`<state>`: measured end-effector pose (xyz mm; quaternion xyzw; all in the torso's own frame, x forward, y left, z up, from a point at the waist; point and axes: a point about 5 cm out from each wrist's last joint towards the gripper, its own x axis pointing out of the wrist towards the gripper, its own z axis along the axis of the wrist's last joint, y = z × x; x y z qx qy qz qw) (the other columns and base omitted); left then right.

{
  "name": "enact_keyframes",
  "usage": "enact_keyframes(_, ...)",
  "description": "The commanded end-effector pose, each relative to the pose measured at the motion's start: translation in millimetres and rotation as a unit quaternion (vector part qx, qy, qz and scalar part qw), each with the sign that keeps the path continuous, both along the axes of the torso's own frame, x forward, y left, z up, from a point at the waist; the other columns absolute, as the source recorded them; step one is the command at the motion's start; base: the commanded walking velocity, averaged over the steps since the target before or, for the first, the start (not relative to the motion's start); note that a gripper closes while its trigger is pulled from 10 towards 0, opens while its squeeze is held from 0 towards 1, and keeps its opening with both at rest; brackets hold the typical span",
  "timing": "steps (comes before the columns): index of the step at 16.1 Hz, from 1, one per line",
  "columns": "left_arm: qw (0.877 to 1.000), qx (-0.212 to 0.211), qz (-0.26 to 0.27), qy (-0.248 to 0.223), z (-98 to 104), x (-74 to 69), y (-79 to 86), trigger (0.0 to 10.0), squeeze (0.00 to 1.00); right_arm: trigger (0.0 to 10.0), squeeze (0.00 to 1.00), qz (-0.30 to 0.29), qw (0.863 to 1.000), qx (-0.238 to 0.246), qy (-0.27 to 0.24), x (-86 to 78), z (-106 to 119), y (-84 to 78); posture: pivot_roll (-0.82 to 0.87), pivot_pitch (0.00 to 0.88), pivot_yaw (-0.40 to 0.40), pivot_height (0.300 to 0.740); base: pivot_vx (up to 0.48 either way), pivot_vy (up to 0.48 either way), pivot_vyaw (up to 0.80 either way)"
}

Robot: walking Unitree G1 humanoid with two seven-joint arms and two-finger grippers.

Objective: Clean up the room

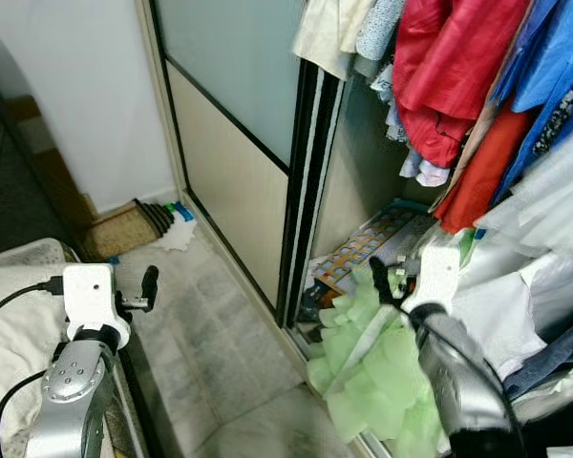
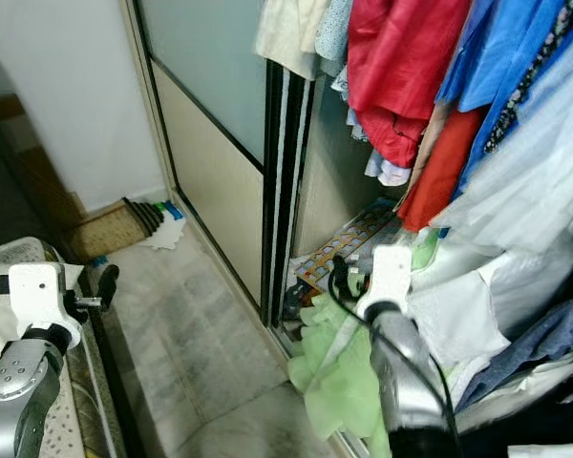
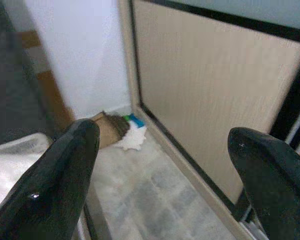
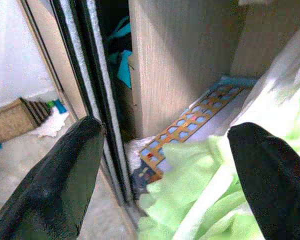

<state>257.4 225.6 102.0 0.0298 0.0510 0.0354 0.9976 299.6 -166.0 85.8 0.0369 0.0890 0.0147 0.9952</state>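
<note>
Looking into the wardrobe (image 1: pixel 353 172), you find your right gripper (image 4: pixel 165 165) spread wide just above the green garment (image 1: pixel 377 372) heaped at its floor edge. Your left gripper (image 3: pixel 165 150), also wide, hovers over the floor (image 1: pixel 220 334).

Hanging clothes (image 1: pixel 477 86) cut off by the top edge.

L gripper (image 1: pixel 149 283) open, arm low; R gripper (image 4: pixel 165 165) open (fingers spread), arm extended fwd.
</note>
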Motion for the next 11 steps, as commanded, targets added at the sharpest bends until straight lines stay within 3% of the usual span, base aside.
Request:
enact_keyframes(1,1.000,-0.006,-0.010,0.011,-4.3,2.2,-3.1,10.0,0.00,10.0,0.00,0.003,1.000,-0.004,-0.025,2.9,10.5,3.5,0.06,0.000,-0.007,0.740,0.000,0.000,0.00)
enact_keyframes(3,0.999,0.009,-0.029,0.012,-4.6,5.2,-12.7,10.0,0.00,10.0,0.00,-0.004,0.999,0.007,-0.039,5.7,14.0,2.2,0.06,0.000,0.001,0.740,0.000,0.000,0.00)
enact_keyframes(8,0.999,0.005,-0.041,0.021,-11.4,7.1,-18.8,10.0,0.00,10.0,0.00,-0.019,0.999,-0.013,-0.042,7.3,10.4,2.6,0.03,0.000,0.058,0.740,0.000,0.000,0.00)
enact_keyframes(11,0.999,0.005,-0.048,0.014,-6.9,13.3,-20.5,10.0,0.00,10.0,0.00,-0.018,0.999,-0.015,-0.042,5.7,9.9,4.7,0.02,0.000,0.054,0.740,0.000,0.000,0.00)
